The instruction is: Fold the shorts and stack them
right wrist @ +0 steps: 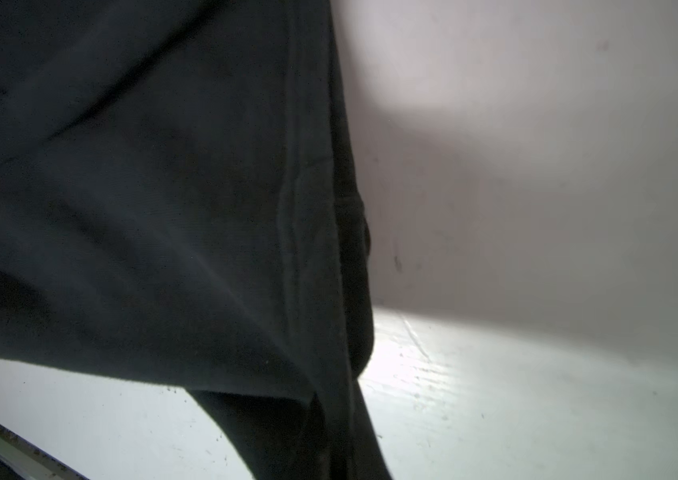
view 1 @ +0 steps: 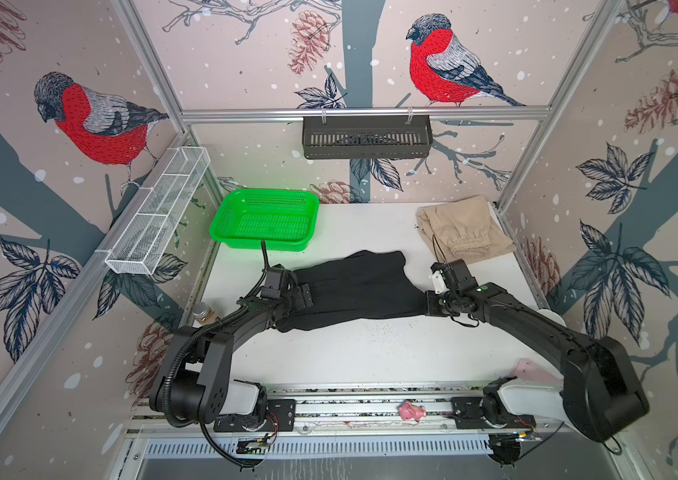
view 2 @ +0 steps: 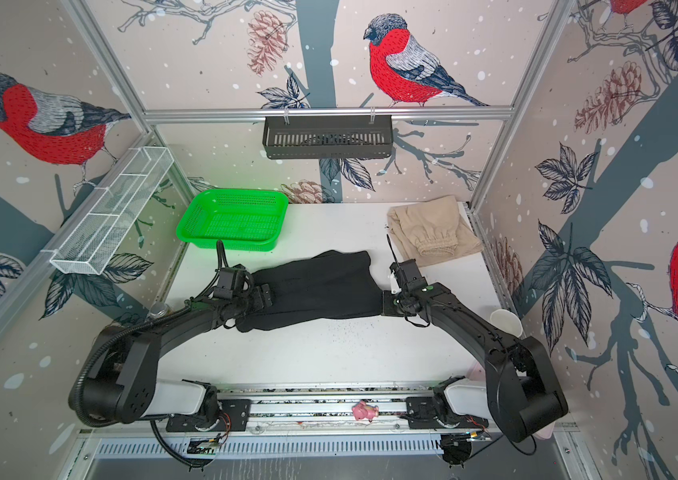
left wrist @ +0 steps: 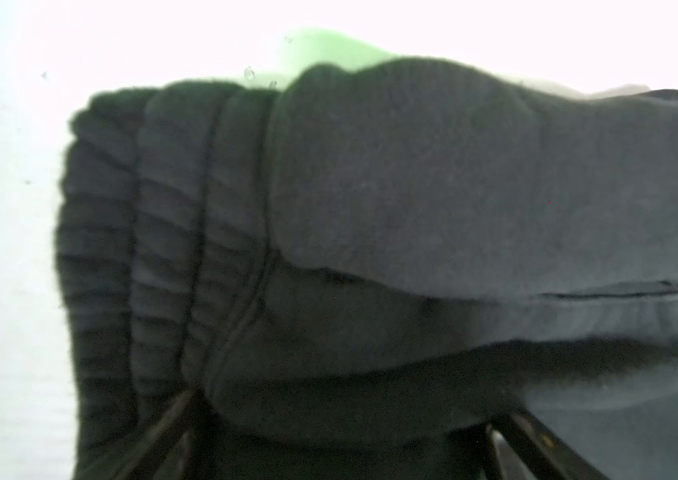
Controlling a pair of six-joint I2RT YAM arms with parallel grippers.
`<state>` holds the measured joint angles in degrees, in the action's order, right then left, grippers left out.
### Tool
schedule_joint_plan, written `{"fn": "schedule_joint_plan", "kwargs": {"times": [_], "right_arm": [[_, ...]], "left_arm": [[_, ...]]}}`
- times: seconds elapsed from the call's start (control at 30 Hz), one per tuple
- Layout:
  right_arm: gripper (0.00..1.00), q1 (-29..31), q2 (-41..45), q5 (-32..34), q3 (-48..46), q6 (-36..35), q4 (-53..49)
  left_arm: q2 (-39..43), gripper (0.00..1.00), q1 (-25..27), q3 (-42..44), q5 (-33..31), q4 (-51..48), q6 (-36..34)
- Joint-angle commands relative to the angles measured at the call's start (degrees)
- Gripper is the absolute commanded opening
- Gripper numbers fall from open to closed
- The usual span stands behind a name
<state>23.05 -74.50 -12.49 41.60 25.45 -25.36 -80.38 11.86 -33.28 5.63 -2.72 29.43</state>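
black soft-fabric shorts (view 1: 354,286) lay stretched left to right across the middle of the white table (view 1: 370,357) | right gripper (view 1: 429,307) was clamped on their right end, lifted a bit | left gripper (view 1: 303,297) sat spread wide over the waistband end | beige gathered-waist shorts (view 1: 464,230) lay folded at far right

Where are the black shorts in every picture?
In a top view: the black shorts lie in the middle of the white table.
In a top view: the same spot, mid-table.
Left wrist view: they fill most of the picture, and the gathered waistband shows.
Right wrist view: they cover about half the picture, close up.
Shared landmark: the white table, seen in all four.
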Motion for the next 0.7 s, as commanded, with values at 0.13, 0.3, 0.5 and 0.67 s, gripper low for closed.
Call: {"fn": "schedule_joint_plan", "kwargs": {"times": [0.13,0.3,0.5,0.67], "right_arm": [[0.46,-0.89,1.71,0.18,1.02,0.43,3.59],[0.48,-7.75,3.76,-1.01,-2.08,1.73,11.87],[0.53,-7.29,-8.79,-5.3,0.06,-1.34,18.49],[0.54,-4.77,-12.89,-5.54,1.43,-1.54,21.33]], "left_arm": [[-0.32,0.97,-0.26,-0.17,-1.36,-5.4,-1.53],[1.44,0.97,-0.28,1.17,-1.85,-5.45,-1.5],[1.19,0.97,-0.32,1.28,-1.39,-5.29,-1.7],[1.06,0.97,-0.34,1.27,-1.42,-5.45,-1.64]]}}
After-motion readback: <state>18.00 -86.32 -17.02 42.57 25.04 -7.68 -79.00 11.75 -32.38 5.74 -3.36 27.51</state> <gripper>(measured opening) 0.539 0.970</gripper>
